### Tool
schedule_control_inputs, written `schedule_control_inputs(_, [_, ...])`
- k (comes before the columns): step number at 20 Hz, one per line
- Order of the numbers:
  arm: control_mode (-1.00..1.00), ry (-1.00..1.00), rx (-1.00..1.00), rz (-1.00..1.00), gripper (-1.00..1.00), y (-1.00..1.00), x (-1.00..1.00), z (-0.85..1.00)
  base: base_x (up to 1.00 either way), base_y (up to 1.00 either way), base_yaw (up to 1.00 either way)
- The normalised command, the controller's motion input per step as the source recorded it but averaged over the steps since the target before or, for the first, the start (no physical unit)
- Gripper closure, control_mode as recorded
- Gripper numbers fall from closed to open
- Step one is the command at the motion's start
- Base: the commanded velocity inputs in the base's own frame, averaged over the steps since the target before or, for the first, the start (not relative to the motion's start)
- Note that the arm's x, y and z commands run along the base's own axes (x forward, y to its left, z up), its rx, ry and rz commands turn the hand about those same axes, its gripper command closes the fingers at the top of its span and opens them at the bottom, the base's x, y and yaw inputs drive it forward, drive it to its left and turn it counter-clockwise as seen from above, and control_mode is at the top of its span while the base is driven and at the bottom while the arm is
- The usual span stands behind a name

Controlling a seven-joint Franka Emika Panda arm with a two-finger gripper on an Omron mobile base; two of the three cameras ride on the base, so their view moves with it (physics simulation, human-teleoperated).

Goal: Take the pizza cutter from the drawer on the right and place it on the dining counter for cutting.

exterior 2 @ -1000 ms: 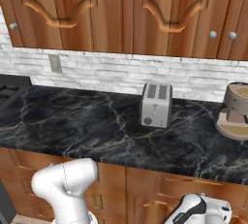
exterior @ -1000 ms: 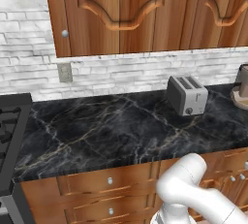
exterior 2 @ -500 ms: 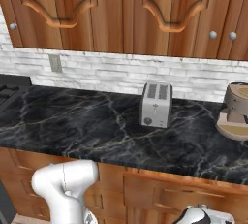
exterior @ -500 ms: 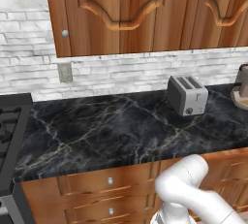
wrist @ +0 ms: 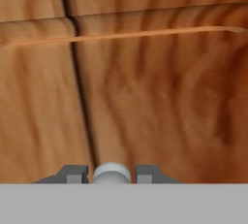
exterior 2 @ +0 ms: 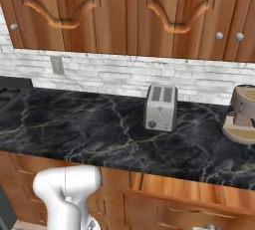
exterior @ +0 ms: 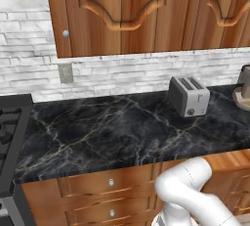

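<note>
Fingers on the drawer knob
Fingers (wrist: 112, 174) pinch the round silver knob (wrist: 112, 172) at 6 o'clock (drawer (wrist: 160, 102) front beyond).

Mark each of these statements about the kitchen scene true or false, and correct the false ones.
1. The jaws of the gripper are closed on a small round silver drawer knob. True.
2. The toaster lies tipped on its side. False: it stands upright on the black marble worktop.
3. The pizza cutter lies on the worktop beside the toaster. False: no pizza cutter lies there.
4. A wall outlet sits in the white brick backsplash below the wooden upper cabinets. True.
5. A stove borders the worktop at the left edge of the left base view. True.
</note>
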Motion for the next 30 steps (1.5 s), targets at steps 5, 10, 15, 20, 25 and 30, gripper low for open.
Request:
schedule_control_inputs(5, [-1.00,0.00,0.00,0.00,1.00,-0.20,-0.84,-0.20,0.00,0.00,0.00])
schedule_control_inputs(10, [-1.00,0.00,0.00,0.00,1.00,-0.22,-0.83,-0.17,0.00,0.00,0.00])
schedule_control_inputs(15, [-1.00,0.02,0.00,0.00,1.00,-0.24,-0.82,-0.15,0.00,0.00,0.00])
schedule_control_inputs(20, [-1.00,0.03,0.00,0.00,1.00,-0.23,-0.82,-0.16,0.00,0.00,0.00])
schedule_control_inputs(25, [-1.00,0.03,0.00,0.00,1.00,-0.22,-0.82,-0.21,0.00,0.00,0.00])
schedule_control_inputs(30, [-1.00,0.02,0.00,0.00,1.00,-0.20,-0.83,-0.27,0.00,0.00,0.00])
